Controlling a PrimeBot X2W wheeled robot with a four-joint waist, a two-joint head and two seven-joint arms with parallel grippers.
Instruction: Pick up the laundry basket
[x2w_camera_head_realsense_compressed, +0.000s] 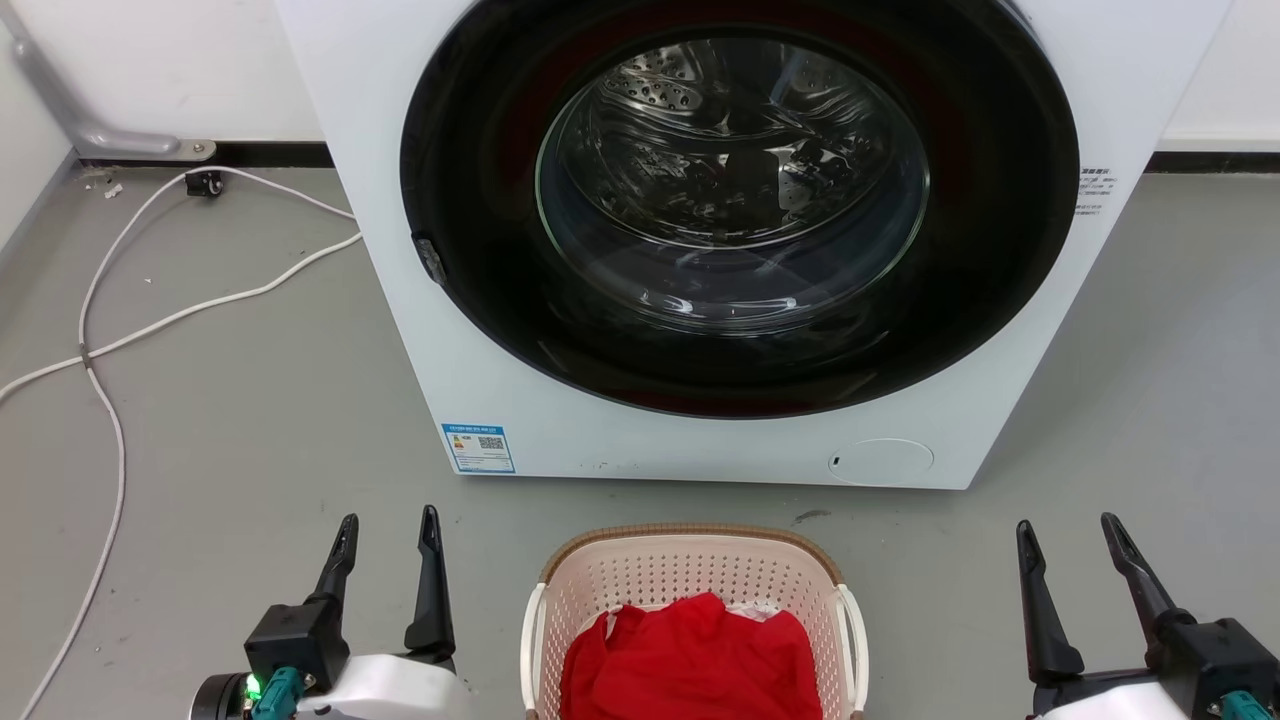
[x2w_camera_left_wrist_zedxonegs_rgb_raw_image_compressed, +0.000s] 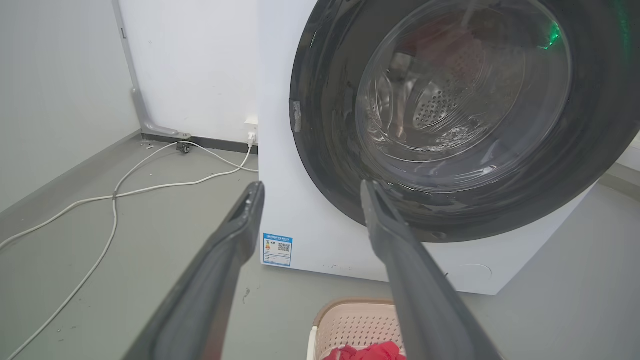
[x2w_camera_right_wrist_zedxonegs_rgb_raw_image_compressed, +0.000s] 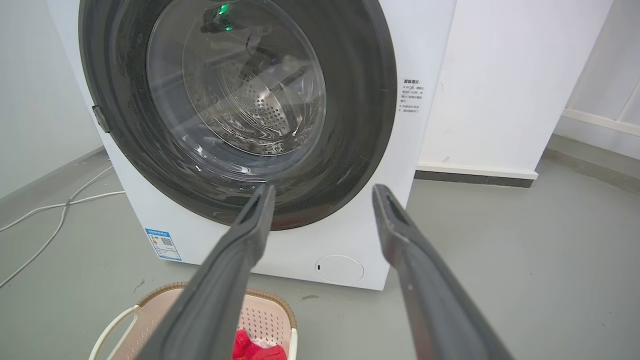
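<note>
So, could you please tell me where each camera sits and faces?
Head view: on the head, looking forward and down at the washer and laundry basket; left end effector and right end effector show low.
Left wrist view: on the left wrist, facing the washer along its own fingers.
Right wrist view: likewise, from the right wrist.
All views share washer and laundry basket.

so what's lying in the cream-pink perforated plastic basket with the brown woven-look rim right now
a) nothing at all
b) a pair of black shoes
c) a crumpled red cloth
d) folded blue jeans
c: a crumpled red cloth lies heaped inside the cream-pink perforated laundry basket, which stands on the grey floor before the white washing machine, between the open left gripper and the open right gripper.
</note>
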